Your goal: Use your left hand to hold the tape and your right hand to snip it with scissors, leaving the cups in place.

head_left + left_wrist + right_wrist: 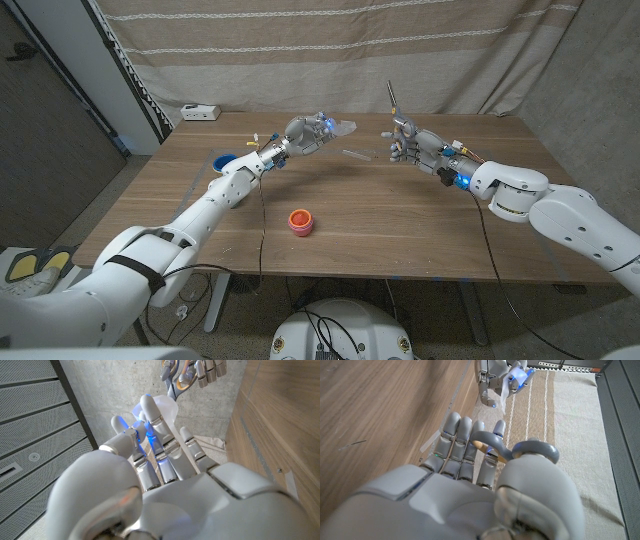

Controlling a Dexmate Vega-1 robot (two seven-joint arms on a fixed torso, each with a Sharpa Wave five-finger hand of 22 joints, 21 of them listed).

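Currently the left hand point(305, 133) is pinching the clear tape point(342, 127) above the bench point(400, 230), while the right hand point(405, 146) is gripping the scissors point(393, 103), blades up. The pink cup point(300, 222) and the blue cup point(226, 160) are sitting on the bench; contents unclear.

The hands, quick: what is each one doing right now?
Left hand: raised over the table, holding a clear piece of tape.
Right hand: raised, gripping the scissors, blades pointing up.

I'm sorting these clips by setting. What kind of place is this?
Probably a robot test lab or studio, not a home: a bare wooden table stands before a striped cloth backdrop, with cables trailing across it and a small white box at its far corner.
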